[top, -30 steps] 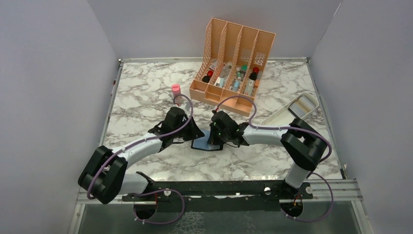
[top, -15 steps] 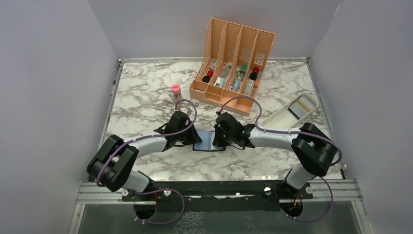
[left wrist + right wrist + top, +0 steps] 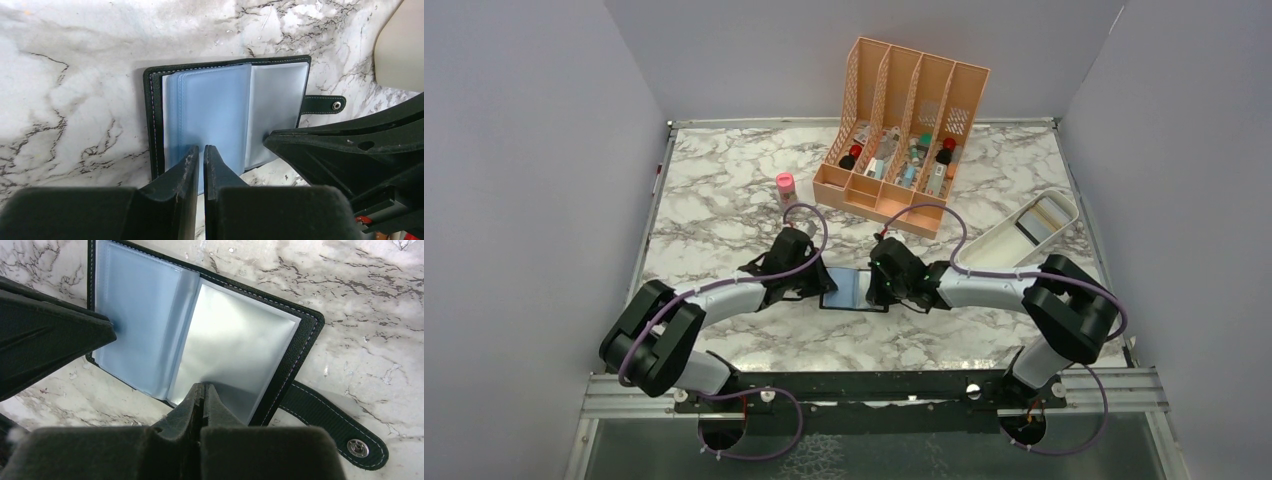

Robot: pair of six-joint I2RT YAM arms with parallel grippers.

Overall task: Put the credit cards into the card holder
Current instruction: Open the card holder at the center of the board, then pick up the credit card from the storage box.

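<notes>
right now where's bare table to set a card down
Free: the table from its left edge to the pink bottle, and the near strip between the card holder and the table's near edge. Crowded: the centre, where the left gripper and right gripper meet on the card holder, and the gap between orange organiser and white tray.

The card holder (image 3: pixel 850 288) lies open on the table (image 3: pixel 724 190), front middle. The file rack (image 3: pixel 902 130) stands behind it, the tray (image 3: pixel 996 247) to the right.

The marble table (image 3: pixel 714 200) bears the open card holder (image 3: pixel 848 288), orange organiser (image 3: pixel 904 120), white tray (image 3: pixel 996 240), pink bottle (image 3: pixel 785 186).
</notes>
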